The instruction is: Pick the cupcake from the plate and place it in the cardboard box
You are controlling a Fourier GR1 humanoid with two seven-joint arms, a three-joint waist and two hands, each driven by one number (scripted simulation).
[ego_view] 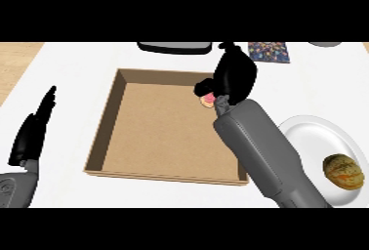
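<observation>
My right hand hangs over the far right part of the cardboard box, fingers curled round the cupcake. Only a small pink and tan bit of the cupcake shows below the hand. The box is shallow, brown and open-topped, in the middle of the white counter. The white plate lies at the right, partly behind my right forearm. My left hand rests at the left edge, fingers straight and pointing up, holding nothing.
A brown round pastry sits on the plate's near right side. A dark grey object lies beyond the box at the back. A patterned dark card lies at the back right.
</observation>
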